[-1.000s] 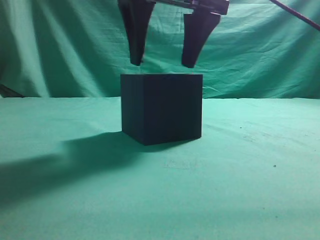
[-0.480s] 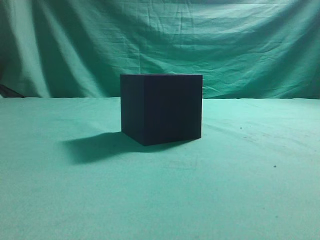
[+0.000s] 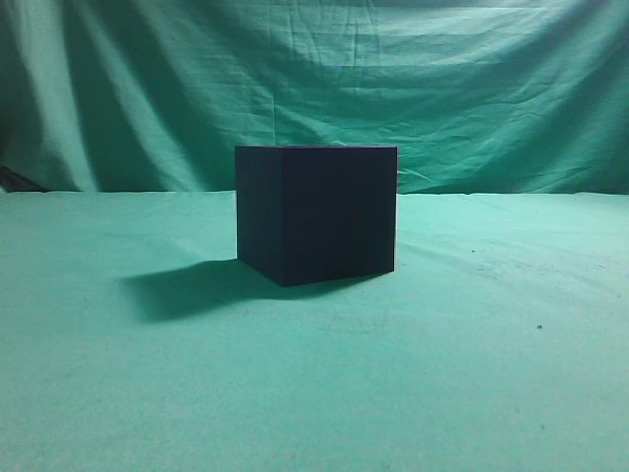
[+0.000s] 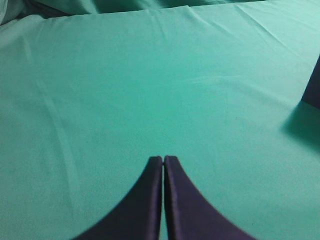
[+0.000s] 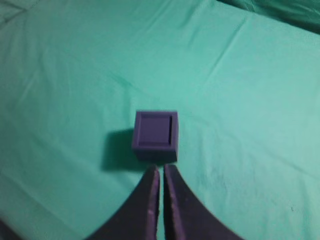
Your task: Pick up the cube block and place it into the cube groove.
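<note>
**Asker:** What is the side-on camera showing?

**Me:** Only the box, which is standing square near the middle of the green cloth and throwing its shadow toward the left edge. Neither of my pincers is appearing there, and the top of the box is hiding from that height.

**Asker:** And your left wrist?

**Me:** My left pincer is hanging over bare cloth with its tips pressed together, pinching nothing. A dark sliver of the box is peeking in at the right edge, so it is lying well off to that side.

**Asker:** The right wrist?

**Me:** My right pincer is looking down with its tips almost touching, a thin slit between them, carrying nothing. The box is sitting just ahead of the tips, straight on. A lighter purple square is filling its top, and I am reading that as the block resting in the hollow.

**Asker:** Which arm is nearer?

**Me:** The right one, clearly. The block's faces are lying roughly square to my tips, and I am judging the placing done.
</note>
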